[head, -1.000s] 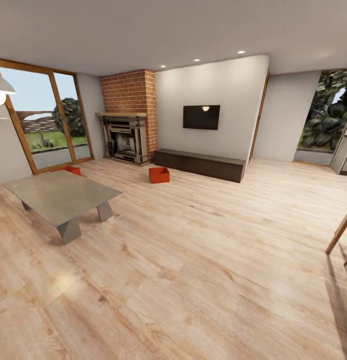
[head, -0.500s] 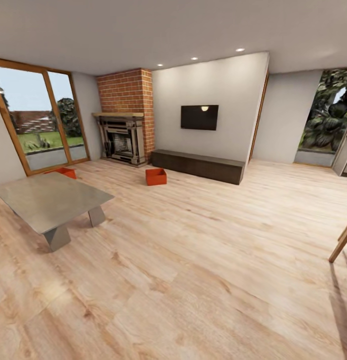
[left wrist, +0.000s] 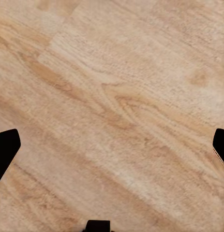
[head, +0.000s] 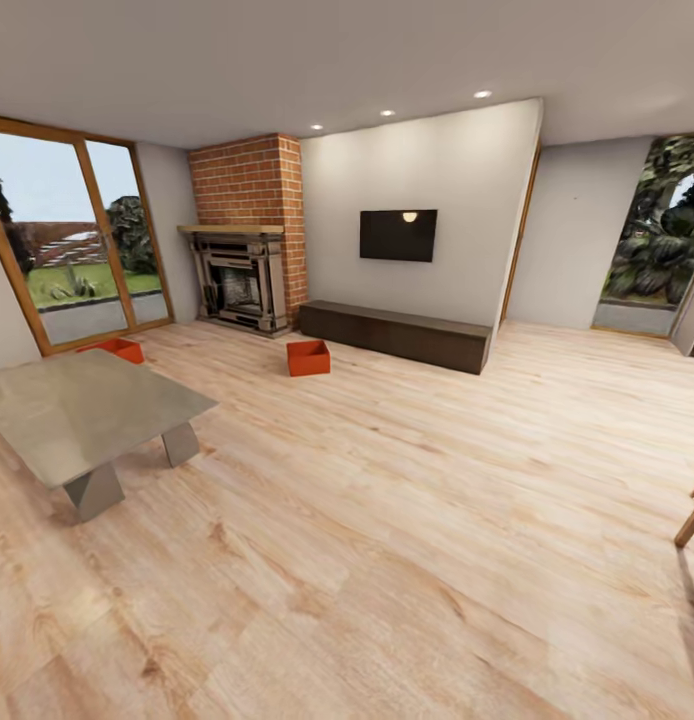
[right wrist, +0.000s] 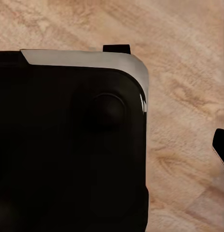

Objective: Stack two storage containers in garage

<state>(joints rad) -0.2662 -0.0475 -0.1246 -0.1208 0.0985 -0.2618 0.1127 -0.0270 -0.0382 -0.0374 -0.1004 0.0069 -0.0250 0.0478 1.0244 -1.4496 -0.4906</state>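
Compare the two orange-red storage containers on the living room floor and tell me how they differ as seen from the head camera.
The container near the fireplace stands in the open on the wood floor, fully visible with its open top showing. The container by the glass doors is partly hidden behind the grey coffee table, so only part of it shows. The first sits before the dark TV bench, the second further left. Both are orange-red, boxy, and rest on the floor.
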